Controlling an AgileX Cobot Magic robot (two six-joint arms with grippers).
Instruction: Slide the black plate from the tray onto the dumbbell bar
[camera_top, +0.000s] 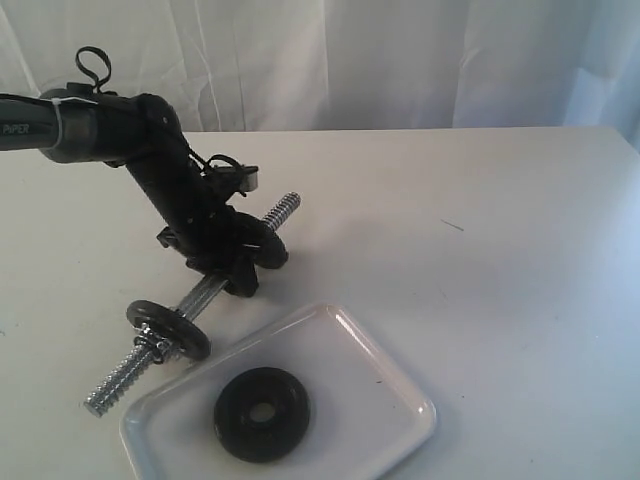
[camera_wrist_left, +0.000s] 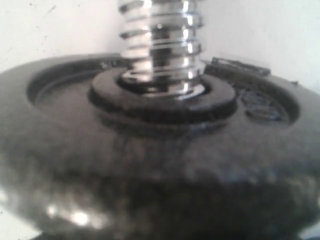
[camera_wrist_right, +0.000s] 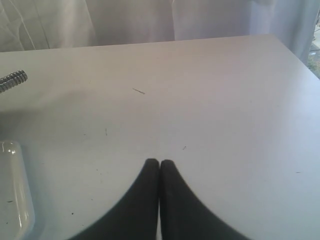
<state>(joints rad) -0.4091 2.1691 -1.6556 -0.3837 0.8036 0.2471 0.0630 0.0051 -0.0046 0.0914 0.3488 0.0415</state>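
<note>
The matte black plate lies flat in the white tray at the front of the table. Behind the tray the dumbbell bar lies at a slant, with one small disc near its front threaded end. My left gripper is shut on the bar's middle, right beside the far disc. The left wrist view is filled by that disc and the threaded rod; its fingers are hidden there. My right gripper is shut on nothing, over bare table.
A white curtain hangs behind the white table. The right wrist view catches the bar's far threaded tip and a corner of the tray. The right arm is outside the exterior view.
</note>
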